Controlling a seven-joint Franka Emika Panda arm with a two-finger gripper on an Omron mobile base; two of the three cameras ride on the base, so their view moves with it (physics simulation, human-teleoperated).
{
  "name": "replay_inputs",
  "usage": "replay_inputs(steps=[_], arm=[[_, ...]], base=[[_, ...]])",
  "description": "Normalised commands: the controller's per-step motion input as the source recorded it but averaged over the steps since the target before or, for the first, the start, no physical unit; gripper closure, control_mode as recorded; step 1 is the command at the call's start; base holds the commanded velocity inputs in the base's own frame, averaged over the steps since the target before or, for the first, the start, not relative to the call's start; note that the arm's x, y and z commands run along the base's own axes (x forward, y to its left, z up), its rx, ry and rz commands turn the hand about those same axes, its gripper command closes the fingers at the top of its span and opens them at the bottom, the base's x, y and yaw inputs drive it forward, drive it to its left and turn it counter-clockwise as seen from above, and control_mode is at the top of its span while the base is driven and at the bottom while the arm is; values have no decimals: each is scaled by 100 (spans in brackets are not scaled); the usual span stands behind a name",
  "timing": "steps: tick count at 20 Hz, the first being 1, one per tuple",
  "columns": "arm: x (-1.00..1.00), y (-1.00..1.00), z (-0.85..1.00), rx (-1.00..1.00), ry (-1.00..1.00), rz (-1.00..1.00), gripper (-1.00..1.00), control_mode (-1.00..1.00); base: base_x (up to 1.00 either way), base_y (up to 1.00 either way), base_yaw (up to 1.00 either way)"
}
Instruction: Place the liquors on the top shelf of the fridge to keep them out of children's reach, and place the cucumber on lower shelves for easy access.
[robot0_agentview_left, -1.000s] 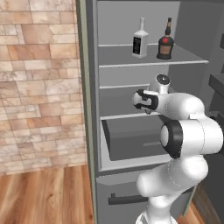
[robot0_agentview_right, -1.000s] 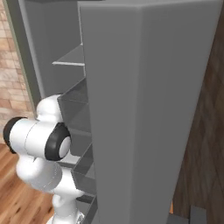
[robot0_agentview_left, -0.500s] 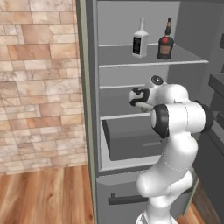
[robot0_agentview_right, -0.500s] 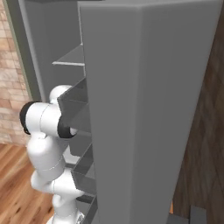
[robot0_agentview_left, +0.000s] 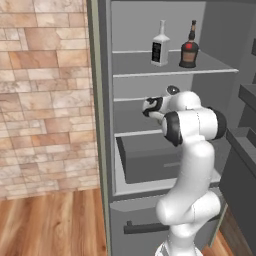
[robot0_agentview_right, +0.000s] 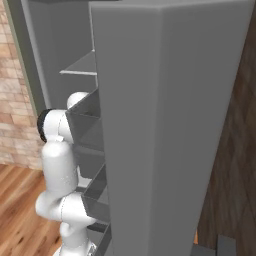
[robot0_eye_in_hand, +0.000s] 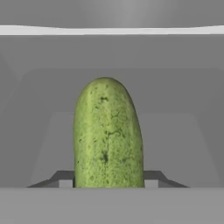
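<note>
bottles up top, cucumber in the grip

the clear square-shouldered bottle with its black label stands upright on the top shelf of the open fridge, the squat dark red-brown bottle upright just to its right. the green cucumber sits clamped between the finger tips, pointing into the fridge below a pale shelf edge.

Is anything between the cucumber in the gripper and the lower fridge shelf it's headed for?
Nothing visible. The cucumber sits between the gripper's fingers, pointing into the fridge, and the lower shelf ahead looks bare. The bottles stand above it on the top shelf.
</note>
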Motion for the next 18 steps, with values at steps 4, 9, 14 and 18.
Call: replay_inputs(steps=[4,9,14,18], arm=[[66,0,-22,0,0,0,100,-100],[64,0,-24,0,0,0,-100,-100],[21,0,-22,0,0,0,-100,-100],[-17,0,-3,-1,0,0,-100,-100]], base=[[0,0,0],[0,0,0],[0,0,0],[0,0,0]])
